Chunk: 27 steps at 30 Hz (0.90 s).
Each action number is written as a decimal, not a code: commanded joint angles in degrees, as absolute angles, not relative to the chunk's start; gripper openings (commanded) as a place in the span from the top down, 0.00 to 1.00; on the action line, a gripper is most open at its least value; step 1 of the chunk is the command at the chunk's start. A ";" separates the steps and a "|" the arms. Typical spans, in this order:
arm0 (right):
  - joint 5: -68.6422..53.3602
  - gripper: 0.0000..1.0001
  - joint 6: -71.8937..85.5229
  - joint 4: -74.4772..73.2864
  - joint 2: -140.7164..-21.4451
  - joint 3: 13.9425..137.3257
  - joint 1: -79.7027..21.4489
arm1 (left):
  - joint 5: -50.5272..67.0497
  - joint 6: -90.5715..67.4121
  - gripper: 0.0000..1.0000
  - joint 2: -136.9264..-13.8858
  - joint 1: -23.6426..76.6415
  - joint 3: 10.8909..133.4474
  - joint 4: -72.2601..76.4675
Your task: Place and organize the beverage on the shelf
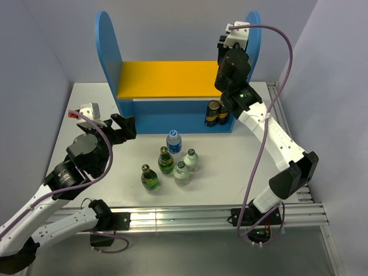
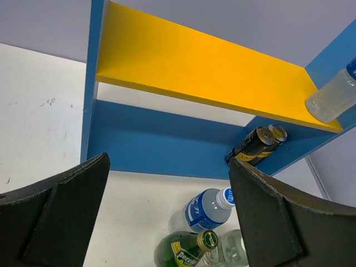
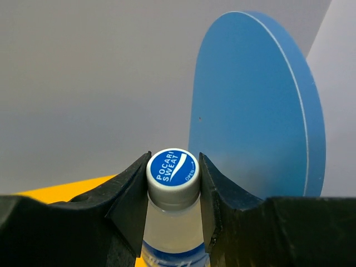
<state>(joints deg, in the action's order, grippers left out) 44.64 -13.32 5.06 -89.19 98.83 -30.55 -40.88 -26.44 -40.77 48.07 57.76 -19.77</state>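
Observation:
The shelf (image 1: pixel 164 79) stands at the back, with blue side panels and a yellow upper board (image 2: pixel 194 61). My right gripper (image 3: pixel 172 186) is shut on the neck of a clear Pocari Sweat bottle (image 3: pixel 172 169) with a blue cap. It holds the bottle at the right end of the yellow board, next to the right side panel (image 3: pixel 261 111). The bottle's lower part shows in the left wrist view (image 2: pixel 332 95). My left gripper (image 1: pixel 123 126) is open and empty, high over the table in front of the shelf's left part (image 2: pixel 169 167).
Two black-and-yellow cans (image 1: pixel 217 112) stand on the lower level at the right. On the table in front stand a blue-labelled bottle (image 1: pixel 173 141), two green bottles (image 1: pixel 166 160) (image 1: pixel 150 177) and two clear bottles (image 1: pixel 191 159) (image 1: pixel 181 172).

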 commanded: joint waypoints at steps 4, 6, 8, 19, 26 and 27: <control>47.90 1.00 -14.67 21.53 -88.15 98.35 -28.39 | -43.33 -26.37 0.05 -41.31 49.39 58.10 -20.04; 49.21 1.00 -15.29 24.06 -88.24 96.77 -28.13 | -43.68 -26.28 0.05 -41.40 49.57 58.10 -20.21; 50.79 1.00 -16.26 25.92 -88.33 95.28 -27.86 | -43.95 -26.28 0.05 -41.57 49.83 58.09 -20.21; 51.33 1.00 -16.08 31.02 -90.00 92.46 -25.84 | -44.82 -26.28 0.05 -42.36 50.36 58.10 -20.39; 50.62 1.00 -15.56 33.67 -90.35 89.38 -25.93 | -45.26 -26.28 0.05 -42.63 50.45 58.09 -20.48; 50.97 0.91 -14.69 32.44 -90.09 89.38 -25.93 | -45.35 -26.28 0.05 -42.63 50.45 58.10 -20.65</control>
